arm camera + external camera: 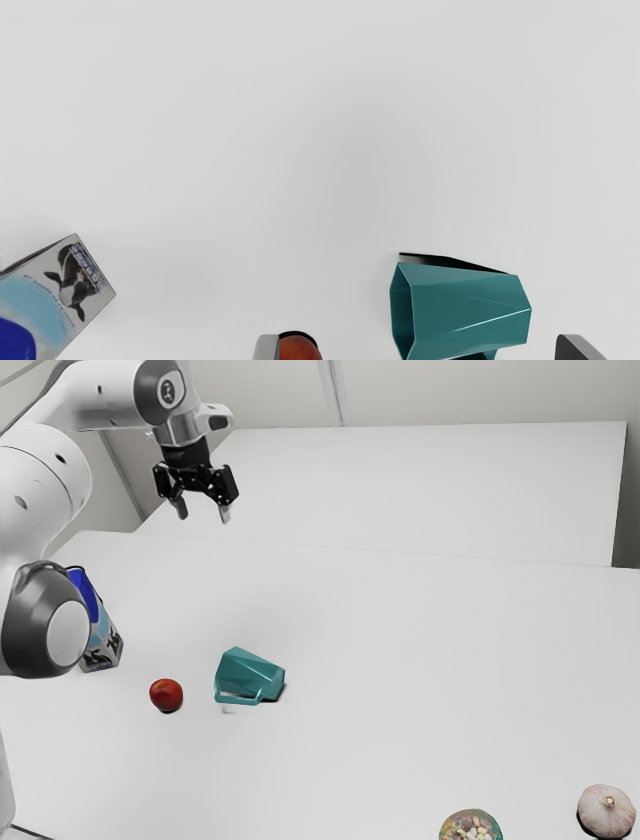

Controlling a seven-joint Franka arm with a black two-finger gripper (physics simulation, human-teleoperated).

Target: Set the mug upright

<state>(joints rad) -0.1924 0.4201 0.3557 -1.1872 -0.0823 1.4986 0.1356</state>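
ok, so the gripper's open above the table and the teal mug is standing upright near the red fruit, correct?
Not upright: the wrist view shows the teal mug lying on its side. The rest holds: gripper open above the table, mug near the red fruit.

1. Setting: plain, pale, indoor; exact kind cannot be told
2. Table (400,620): white, broad
3. Panels (275,395): pale, seamed, beyond table
4. Robot arm (108,395): white, lab-like
5. Kitchen-like goods, on table: carton (103,651), fruit (166,695), garlic (606,815)
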